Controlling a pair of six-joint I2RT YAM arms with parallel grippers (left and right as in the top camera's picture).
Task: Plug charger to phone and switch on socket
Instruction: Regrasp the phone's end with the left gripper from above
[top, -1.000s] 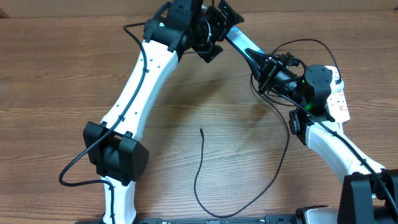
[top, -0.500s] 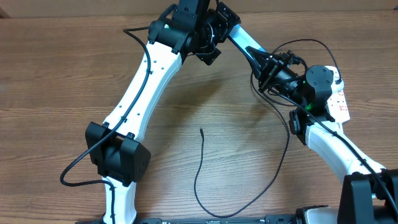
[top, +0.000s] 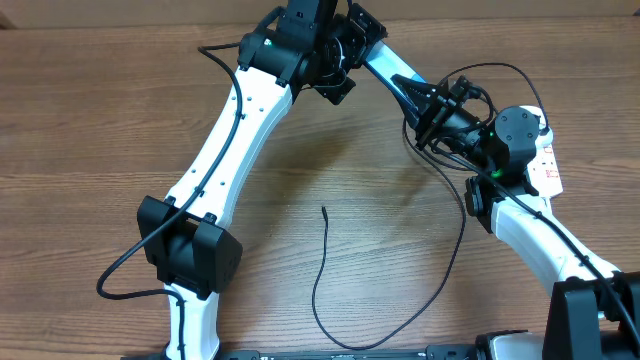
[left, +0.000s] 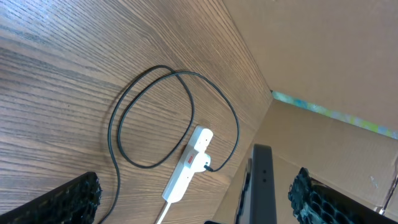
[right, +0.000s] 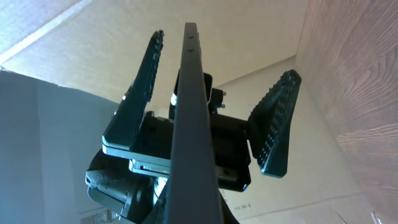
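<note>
Currently the right gripper (top: 418, 98) is clenched on the phone (top: 388, 72) and holds it tilted in the air over the far side of the table (top: 100, 150). The left gripper (top: 350, 55) is released, jaws fully spread, straddling the phone's free end. The right wrist view shows a pad (right: 273, 124) on each side of the phone's edge, gaps on both sides, nothing touching. Reads as a handover or a two-arm brace; can't tell which.

The charger (top: 318, 270) isn't in play. Its connector tip (top: 323, 209) lies loose on the wood mid-table, well apart from both grippers. The cable runs back toward the socket (top: 545, 165) at the right side. The left wrist view shows the plug head (left: 206, 167) seated in the strip. Switch position is too small to read.

Doing this step well, my take:
- Centre the phone between the left pads before closing. One pad sits closer than the other, so an uneven close would shove the phone sideways in the right grip.
- Clamp the flat faces, not the edge, and stay off the port end. Which end that is, I can't see.
- Right side lets go only once the left is firmly on. A slim glassy slab will probably slip.
- End with the port exposed and steady, because a limp thin cable needs a fixed target.
</note>
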